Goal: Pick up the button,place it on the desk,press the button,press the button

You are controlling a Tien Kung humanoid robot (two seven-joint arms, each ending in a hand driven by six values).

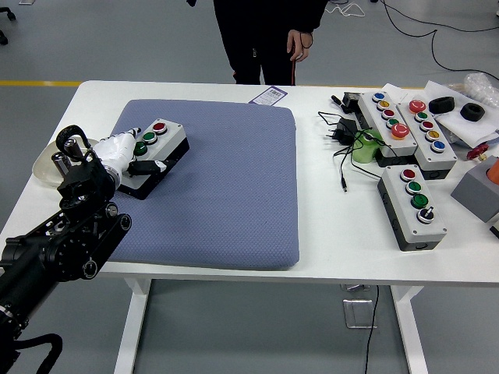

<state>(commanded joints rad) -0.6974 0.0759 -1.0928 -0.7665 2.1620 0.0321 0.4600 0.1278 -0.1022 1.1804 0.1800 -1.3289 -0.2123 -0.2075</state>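
A grey button box (160,144) with a red and two green buttons on top rests on the left part of the blue-grey mat (226,187). My left hand (132,156), white-fingered on a black arm, lies at the box's near left end with its fingers spread open at it. One finger lies over the box's front side. The right arm is out of view.
Three more button boxes (412,204) (387,121) (429,132) stand at the table's right, with a black power plug and cable (343,140) beside them. A clear bowl (48,164) sits at the left edge. A person (265,35) stands at the far side, hand hanging.
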